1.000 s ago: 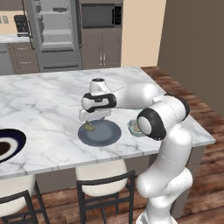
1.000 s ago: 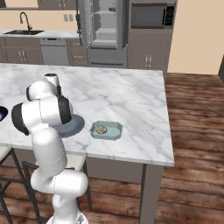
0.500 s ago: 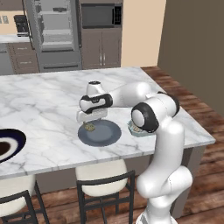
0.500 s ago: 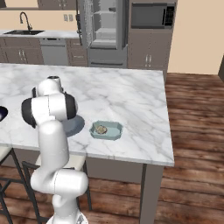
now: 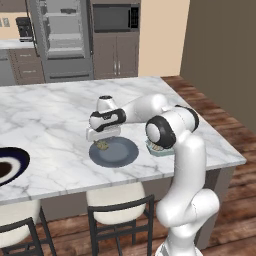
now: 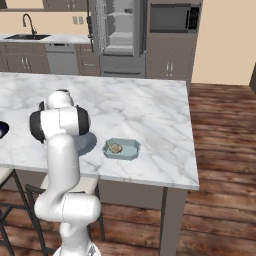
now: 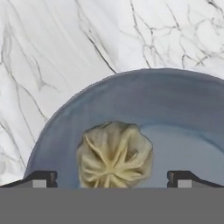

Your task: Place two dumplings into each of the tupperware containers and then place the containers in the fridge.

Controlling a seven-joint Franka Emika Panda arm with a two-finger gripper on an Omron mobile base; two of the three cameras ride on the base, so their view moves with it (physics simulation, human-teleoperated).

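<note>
A beige dumpling (image 7: 114, 155) with a wrinkled top lies on the flat grey-blue round plate (image 7: 175, 109), near its edge. My gripper (image 7: 113, 179) hangs right over it, open, one dark fingertip (image 7: 41, 178) on each side of the dumpling, apart from it. In the left base view the gripper (image 5: 103, 136) points down over the dumpling (image 5: 103, 145) at the left part of the plate (image 5: 122, 154). A pale teal tupperware container (image 6: 121, 149) sits on the counter to the right with one dumpling (image 6: 116, 148) in it. The fridge (image 5: 62, 35) stands at the back, doors open.
A navy-rimmed round plate (image 5: 11, 165) sits at the left edge of the marble island (image 5: 50, 115). My elbow hides part of the teal container (image 5: 161, 150) in the left base view. Stools (image 5: 120, 215) stand under the near edge. A dark microwave (image 5: 112, 17) is right of the fridge.
The gripper has shifted a little to the left and lower over the dumpling on the plate. Its jaws have stayed open. The dumplings and containers have not moved.
</note>
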